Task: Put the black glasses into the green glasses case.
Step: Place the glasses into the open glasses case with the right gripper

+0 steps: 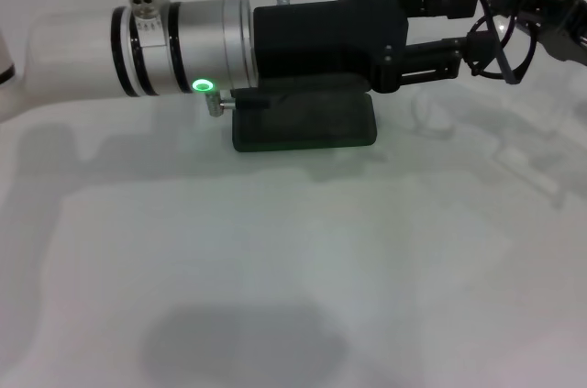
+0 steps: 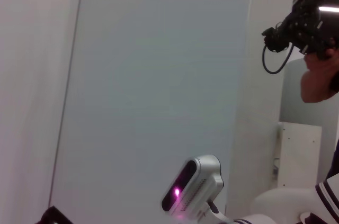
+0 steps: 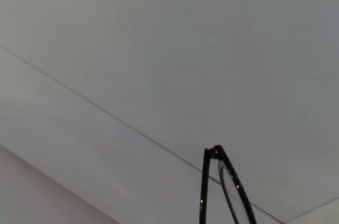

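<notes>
Left gripper (image 1: 470, 28): mine, upper right of frame, fingers spread, touching the frames.
Right gripper (image 1: 550, 21): far upper right, grip unclear.
Black glasses (image 1: 500, 35): raised between both grippers.
Green glasses case (image 1: 307, 124): closed, upper centre on the table (image 1: 293, 269).

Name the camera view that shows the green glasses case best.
Head view: the green glasses case lies closed on the table, its far part hidden under the left claw. Neither wrist view shows it.

A smooth, pale white tabletop (image 1: 303, 260) fills the head view from nine o'clock round to three, while the left wrist view shows a tall, plain grey-white wall panel (image 2: 159, 75) at centre and a small white boxy cabinet (image 2: 300, 155) at four o'clock.
</notes>
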Available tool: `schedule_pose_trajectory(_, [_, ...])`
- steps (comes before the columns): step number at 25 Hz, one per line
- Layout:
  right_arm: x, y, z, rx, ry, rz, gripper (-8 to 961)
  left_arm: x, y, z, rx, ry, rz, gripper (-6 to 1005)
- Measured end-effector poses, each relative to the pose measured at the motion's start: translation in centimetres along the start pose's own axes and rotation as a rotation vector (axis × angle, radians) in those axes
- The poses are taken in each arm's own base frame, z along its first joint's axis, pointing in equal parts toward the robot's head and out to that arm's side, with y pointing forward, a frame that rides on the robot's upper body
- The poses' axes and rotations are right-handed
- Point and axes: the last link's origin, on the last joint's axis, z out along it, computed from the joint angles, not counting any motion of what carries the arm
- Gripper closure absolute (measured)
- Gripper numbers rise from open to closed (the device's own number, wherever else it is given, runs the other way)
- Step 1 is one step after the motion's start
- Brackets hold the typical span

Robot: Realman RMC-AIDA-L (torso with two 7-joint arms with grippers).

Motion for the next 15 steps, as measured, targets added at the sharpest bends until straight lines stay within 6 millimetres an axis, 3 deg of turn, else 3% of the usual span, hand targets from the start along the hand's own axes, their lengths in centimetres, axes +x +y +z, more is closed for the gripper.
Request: schedule_pose_trajectory(15, [1.0, 1.6, 2.1, -0.075, 0.093, -0.196, 841, 0.7, 0.3, 1.7, -0.084, -0.072, -0.024, 462])
